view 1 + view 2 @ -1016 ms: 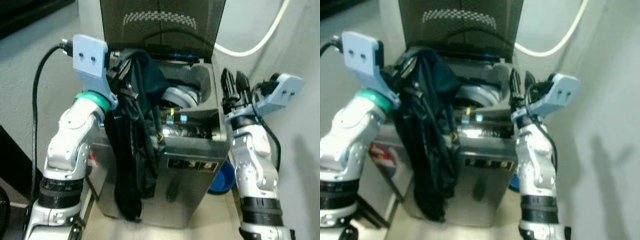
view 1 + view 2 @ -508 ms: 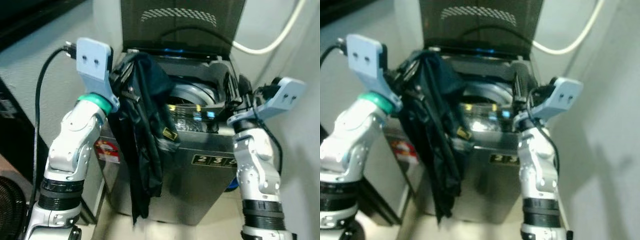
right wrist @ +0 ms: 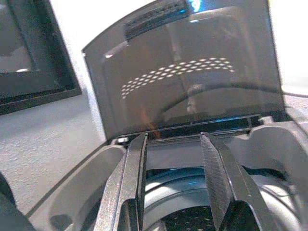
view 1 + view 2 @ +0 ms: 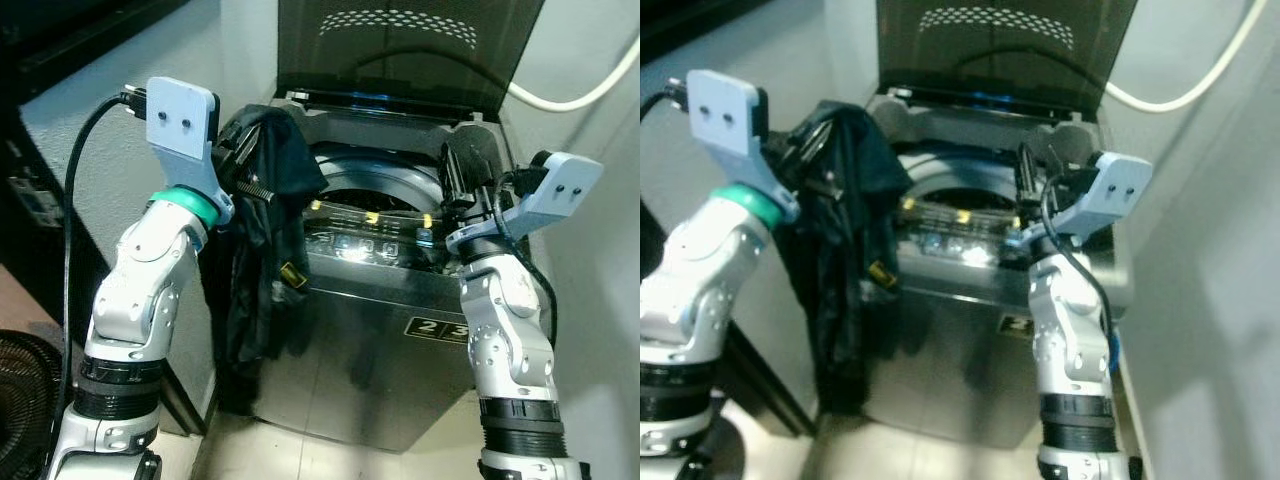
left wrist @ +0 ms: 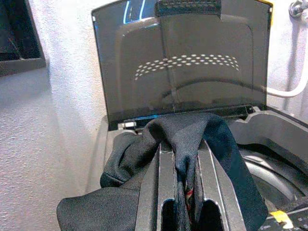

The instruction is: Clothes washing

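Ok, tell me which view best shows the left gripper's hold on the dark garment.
The left wrist view: the dark garment is bunched between the left gripper's fingers, pinched tight. The eye views show the garment hanging beside the washing machine, but the grip itself is only partly visible. The right wrist view shows the raised lid.

The digits "2" and "3" stand in pale print on a dark label [image 4: 437, 327] on the front panel of the washing machine [image 4: 340, 370], just below its control strip. A small yellow tag [image 4: 291, 277] on the dark garment [image 4: 265, 250] carries marking too small to read.
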You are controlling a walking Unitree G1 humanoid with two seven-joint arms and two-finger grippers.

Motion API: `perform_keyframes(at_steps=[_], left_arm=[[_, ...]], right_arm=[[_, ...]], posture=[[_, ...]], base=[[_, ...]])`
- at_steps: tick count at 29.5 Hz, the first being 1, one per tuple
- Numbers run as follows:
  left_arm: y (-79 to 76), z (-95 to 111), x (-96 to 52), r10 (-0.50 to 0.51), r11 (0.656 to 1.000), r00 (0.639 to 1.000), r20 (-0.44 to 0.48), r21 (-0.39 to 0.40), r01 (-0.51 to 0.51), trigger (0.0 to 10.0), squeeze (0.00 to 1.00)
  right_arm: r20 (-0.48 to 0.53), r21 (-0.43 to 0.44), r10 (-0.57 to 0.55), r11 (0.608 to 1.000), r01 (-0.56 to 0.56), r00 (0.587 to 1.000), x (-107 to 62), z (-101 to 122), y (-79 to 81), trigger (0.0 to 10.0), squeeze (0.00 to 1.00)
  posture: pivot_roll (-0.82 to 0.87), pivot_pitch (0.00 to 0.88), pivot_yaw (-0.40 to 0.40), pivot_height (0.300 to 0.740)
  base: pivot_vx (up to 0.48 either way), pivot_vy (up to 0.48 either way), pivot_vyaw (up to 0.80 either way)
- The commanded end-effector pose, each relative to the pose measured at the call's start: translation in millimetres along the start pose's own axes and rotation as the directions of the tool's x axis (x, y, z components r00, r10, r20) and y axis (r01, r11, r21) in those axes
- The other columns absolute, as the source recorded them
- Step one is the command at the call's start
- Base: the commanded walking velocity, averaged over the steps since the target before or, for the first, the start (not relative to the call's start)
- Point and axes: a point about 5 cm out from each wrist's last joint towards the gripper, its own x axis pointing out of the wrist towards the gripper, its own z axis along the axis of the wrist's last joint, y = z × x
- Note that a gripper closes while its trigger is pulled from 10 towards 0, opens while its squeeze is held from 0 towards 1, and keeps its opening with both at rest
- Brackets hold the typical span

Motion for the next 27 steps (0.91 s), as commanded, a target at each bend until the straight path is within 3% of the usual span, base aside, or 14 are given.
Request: perform_keyframes(at_steps=[1,8,16,24,27], left_arm=[[0.2,3.1,1.3,0.009,1.0,1.0,0.019,0.014,-0.009,10.0,0.0],[2.4,4.3,1.5,0.023,0.999,0.999,0.034,0.029,-0.024,10.0,0.0],[2.8,5.0,1.4,0.026,0.999,0.999,0.037,0.033,-0.027,10.0,0.0],[2.8,5.1,1.5,0.027,0.999,0.999,0.038,0.032,-0.029,10.0,0.0],[1.9,5.0,1.7,0.022,0.999,0.999,0.037,0.023,-0.022,10.0,0.0]], right_arm=[[-0.007,-0.004,0.006,1.0,-0.006,1.0,0.1,-1.7,1.1,10.0,0.0],[-0.002,-0.02,0.044,0.999,-0.044,0.999,-0.3,-1.2,6.2,10.0,0.0],[-0.009,-0.007,0.033,0.999,-0.033,0.999,-0.2,-3.0,5.6,10.0,0.0],[-0.003,-0.014,0.021,1.0,-0.021,1.0,-0.1,-1.9,3.3,10.0,0.0],[0.0,-0.018,0.018,1.0,-0.018,1.0,0.0,-1.5,3.0,10.0,0.0]], posture=[[-0.02,0.062,0.042,0.74],[-0.02,0.056,0.041,0.74],[-0.02,0.055,0.04,0.74],[-0.02,0.056,0.041,0.74],[-0.02,0.06,0.043,0.74]], base=[[0.0,0.0,0.0],[0.314,0.0,0.0],[0.467,0.0,-0.72],[0.458,0.0,0.0],[0.0,0.0,0.0]])
